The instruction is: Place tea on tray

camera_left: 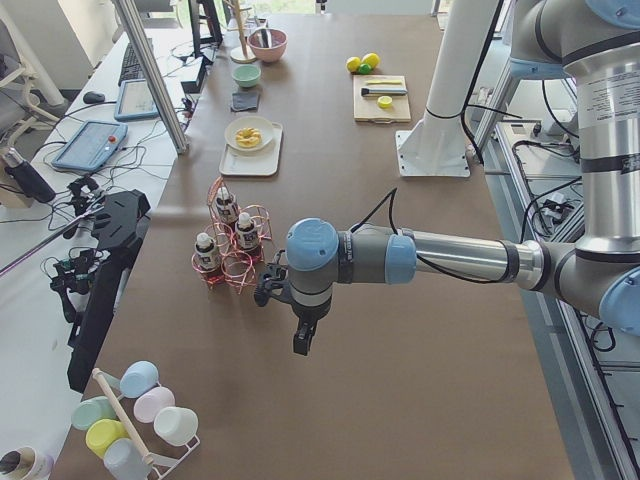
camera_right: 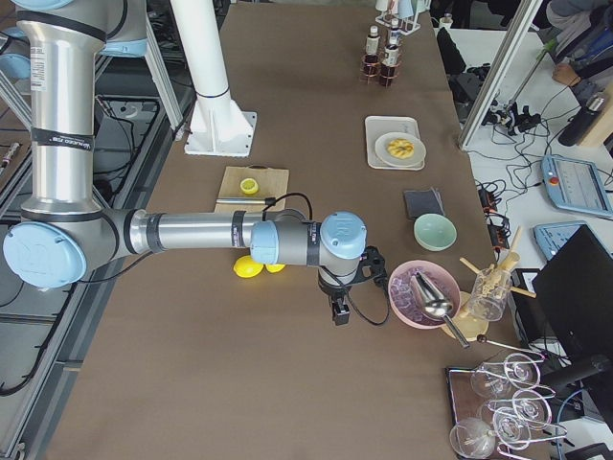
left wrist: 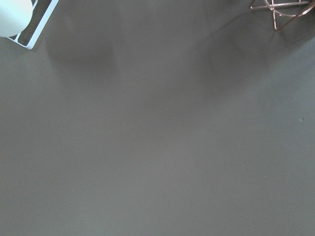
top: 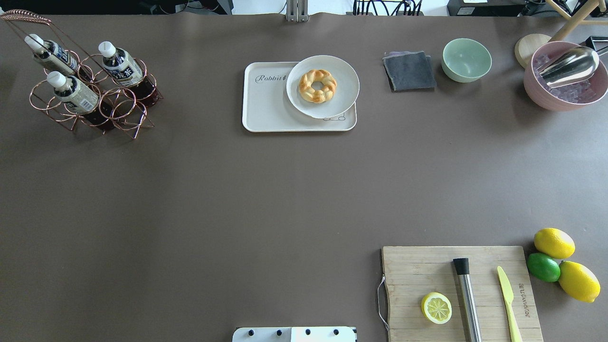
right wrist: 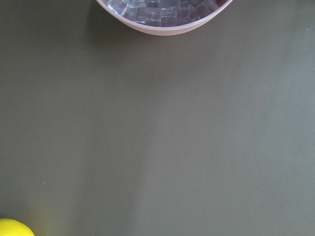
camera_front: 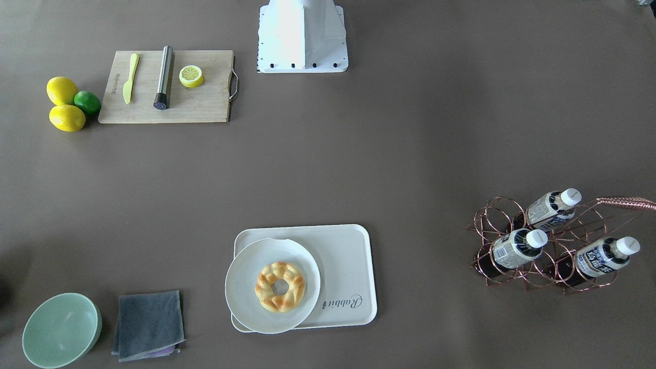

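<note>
Tea point(top: 122, 66) in clear plastic is cradled by a copper wire rack point(top: 110, 107), apart from the smooth cream tray point(top: 266, 107); how the left end effector point(camera_left: 300, 342) and right end effector point(camera_right: 338, 313) are set cannot be told.

left arm point(camera_left: 460, 258) outstretched, jaws hanging down, right arm point(camera_right: 192, 233) likewise

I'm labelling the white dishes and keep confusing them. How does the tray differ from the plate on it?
The tray is rectangular with rounded corners; the plate is round. The tray bears the grey word "Rabbit"; no such word shows on the plate. The tray carries the plate, which overhangs its edge, while the plate carries a ring pastry. Both are off-white.
</note>
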{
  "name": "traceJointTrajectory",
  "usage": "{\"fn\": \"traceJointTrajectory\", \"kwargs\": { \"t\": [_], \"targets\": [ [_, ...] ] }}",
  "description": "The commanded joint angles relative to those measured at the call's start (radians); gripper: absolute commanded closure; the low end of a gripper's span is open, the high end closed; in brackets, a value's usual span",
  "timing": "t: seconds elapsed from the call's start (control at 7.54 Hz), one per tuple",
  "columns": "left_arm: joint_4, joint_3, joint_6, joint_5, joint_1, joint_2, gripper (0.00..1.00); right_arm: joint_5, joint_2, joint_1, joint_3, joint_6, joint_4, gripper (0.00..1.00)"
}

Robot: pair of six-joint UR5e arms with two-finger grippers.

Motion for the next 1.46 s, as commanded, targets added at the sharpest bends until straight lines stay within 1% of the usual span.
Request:
{"fn": "traceJointTrajectory", "kwargs": {
  "t": [0.0, 0.13, 0.27, 0.4, 0.66, 0.8, 0.93, 1.06, 1.19, 1.33],
  "targets": [
    [-0.165, -0.058, -0.217, -0.035, 0.086, -0.031, 0.03, 0.002, -0.003, 0.0, -0.002, -0.004, 0.0, 0.0],
    [-0.246, -0.052, -0.354, -0.023, 0.159, -0.103, 0.03, 0.001, -0.003, 0.0, -0.004, -0.007, 0.0, 0.0],
    [-0.313, -0.055, -0.47, 0.009, 0.216, -0.154, 0.03, 0.002, -0.003, 0.0, -0.002, -0.007, 0.0, 0.0],
    [-0.379, -0.054, -0.521, 0.068, 0.276, -0.168, 0.02, 0.002, -0.003, 0.0, -0.001, -0.007, 0.0, 0.0],
    [-0.496, -0.049, -0.752, 0.197, 0.435, -0.205, 0.03, 0.002, -0.004, 0.0, -0.002, -0.007, 0.0, 0.0],
    [-0.503, -0.019, -0.806, 0.248, 0.49, -0.255, 0.03, 0.002, -0.003, 0.0, -0.002, -0.008, 0.0, 0.0],
    [-0.501, 0.035, -0.849, 0.256, 0.499, -0.319, 0.03, 0.002, -0.003, 0.0, -0.002, -0.007, 0.0, 0.0],
    [-0.501, 0.076, -0.848, 0.256, 0.499, -0.367, 0.03, 0.002, -0.004, 0.0, -0.001, -0.008, 0.0, 0.0],
    [-0.501, 0.109, -0.834, 0.258, 0.499, -0.396, 0.03, 0.002, -0.004, 0.0, -0.002, -0.009, 0.0, 0.0],
    [-0.504, 0.124, -0.831, 0.258, 0.499, -0.398, 0.03, 0.002, -0.004, 0.0, -0.002, -0.009, 0.0, 0.0]
  ]
}}
